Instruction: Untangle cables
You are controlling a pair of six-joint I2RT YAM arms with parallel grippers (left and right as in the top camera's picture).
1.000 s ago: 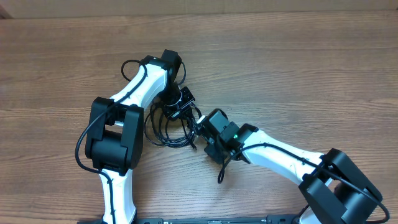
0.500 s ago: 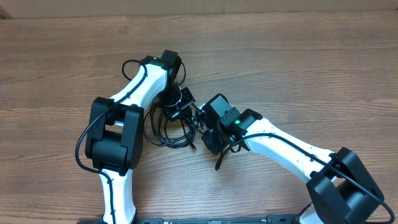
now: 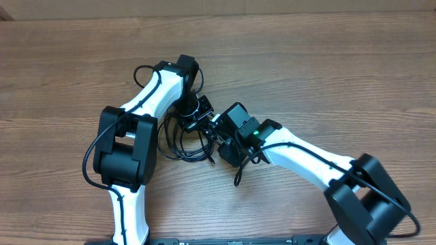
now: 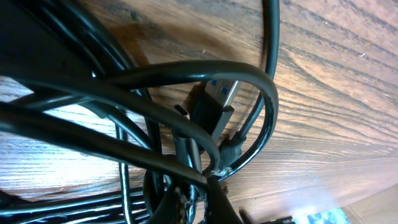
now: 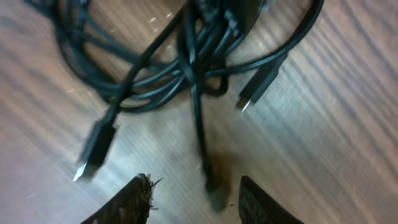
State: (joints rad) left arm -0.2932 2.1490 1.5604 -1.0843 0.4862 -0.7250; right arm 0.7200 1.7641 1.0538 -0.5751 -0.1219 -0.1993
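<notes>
Cables (image 3: 182, 141) lie in 1 tangled black bundle left of centre in the overhead frame, on the wooden table (image 3: 340, 68), between the left arm (image 3: 153, 95) and the right arm (image 3: 306, 167).

In the right wrist view, nearest at the bottom edge, the right gripper (image 5: 196, 199) stands spread. Its 2 dark fingertips (image 5: 134, 200) are apart with bare wood between them and nothing clasped. A loose strand (image 5: 200, 137) runs down the middle of the frame and ends between them, closer to the right-hand one; blur hides whether it touches. Beyond it, a lower-left plug (image 5: 93, 149) lies on the wood, and an upper-right plug (image 5: 258, 84) shows a bright tip. Farthest, along the top of the frame, the loops cross and overlap.

In the left wrist view, nearest at bottom centre, the left gripper (image 4: 211, 196) is pressed together, pinching strands of the bundle that converge at its tip. Just beyond, a USB plug (image 4: 214, 106) with a silver end points to the upper right, under a strand that arches over it. More strands fill the left half of the frame, with wood grain behind on the right.

From overhead, the right gripper sits at the right edge of the bundle and the left gripper at its upper edge, the 2 just beside each other.
</notes>
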